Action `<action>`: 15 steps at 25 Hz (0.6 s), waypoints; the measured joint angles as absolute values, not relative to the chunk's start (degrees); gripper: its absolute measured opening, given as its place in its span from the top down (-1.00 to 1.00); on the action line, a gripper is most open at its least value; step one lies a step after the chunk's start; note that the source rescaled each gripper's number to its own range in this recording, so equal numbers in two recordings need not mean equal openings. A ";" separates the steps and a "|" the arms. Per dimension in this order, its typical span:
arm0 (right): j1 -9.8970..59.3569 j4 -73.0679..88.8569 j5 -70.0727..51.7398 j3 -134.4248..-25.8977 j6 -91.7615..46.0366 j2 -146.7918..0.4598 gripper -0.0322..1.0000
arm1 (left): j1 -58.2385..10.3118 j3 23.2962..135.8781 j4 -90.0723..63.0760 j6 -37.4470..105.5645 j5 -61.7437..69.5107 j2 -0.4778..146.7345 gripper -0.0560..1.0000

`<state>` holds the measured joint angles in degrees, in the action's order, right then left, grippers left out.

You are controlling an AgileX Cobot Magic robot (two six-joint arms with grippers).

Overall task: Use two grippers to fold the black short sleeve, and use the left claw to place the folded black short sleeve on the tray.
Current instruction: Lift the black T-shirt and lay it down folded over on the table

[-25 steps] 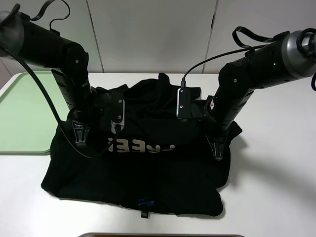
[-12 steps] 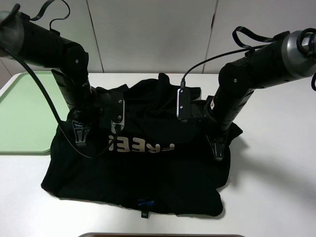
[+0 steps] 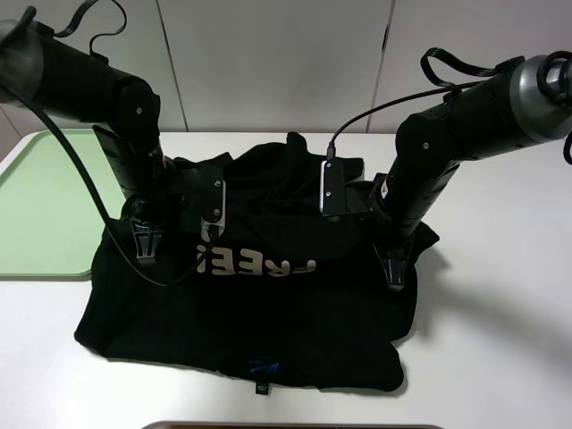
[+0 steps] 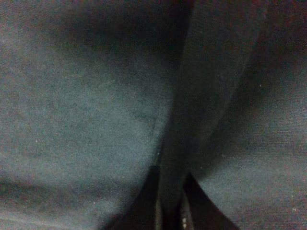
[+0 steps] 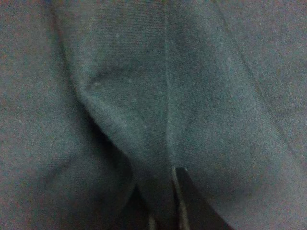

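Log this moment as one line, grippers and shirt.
left gripper: pinching black short sleeve | right gripper: pinching it too | garment: on table, beside tray

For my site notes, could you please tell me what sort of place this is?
Probably an indoor robot test bench: a white table before plain pale wall panels, with the left claw and right claw pinching a black short sleeve beside a mint tray.
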<state>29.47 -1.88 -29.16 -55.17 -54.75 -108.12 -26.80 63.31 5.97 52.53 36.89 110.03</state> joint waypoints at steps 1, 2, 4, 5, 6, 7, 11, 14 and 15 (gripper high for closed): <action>29.47 -1.88 -29.16 -55.17 -54.75 -108.12 0.94 | -26.80 63.31 5.97 52.53 36.84 109.83 0.89; 29.47 -1.88 -29.18 -55.17 -54.75 -108.12 0.94 | -26.80 63.31 5.97 52.53 36.84 109.45 0.89; 29.47 -1.88 -29.41 -55.17 -54.75 -107.93 0.94 | -26.80 63.31 5.97 52.53 36.83 108.74 0.89; 29.47 -1.88 -29.61 -55.17 -54.75 -107.68 0.94 | -26.80 63.31 6.03 52.59 36.83 108.28 0.89; 29.47 -1.88 -29.75 -55.17 -54.75 -107.42 0.94 | -26.80 63.31 6.03 52.58 36.83 108.03 0.89; 29.47 -1.88 -29.90 -55.17 -54.75 -107.03 0.94 | -26.80 63.31 6.03 52.58 36.83 107.66 0.89; 29.47 -1.88 -30.35 -55.17 -54.75 -105.27 0.94 | -26.80 63.31 6.03 52.58 37.11 106.41 0.89; 29.47 -1.88 -30.55 -55.17 -54.75 -103.77 0.94 | -26.80 63.31 6.03 52.58 37.25 105.12 0.89; 29.47 -1.88 -30.72 -55.17 -54.75 -103.40 0.94 | -26.80 63.31 6.03 52.58 37.35 104.65 0.89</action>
<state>29.47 -1.88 -30.72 -55.17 -54.75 -103.40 -26.80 63.31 6.03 52.58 37.35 104.65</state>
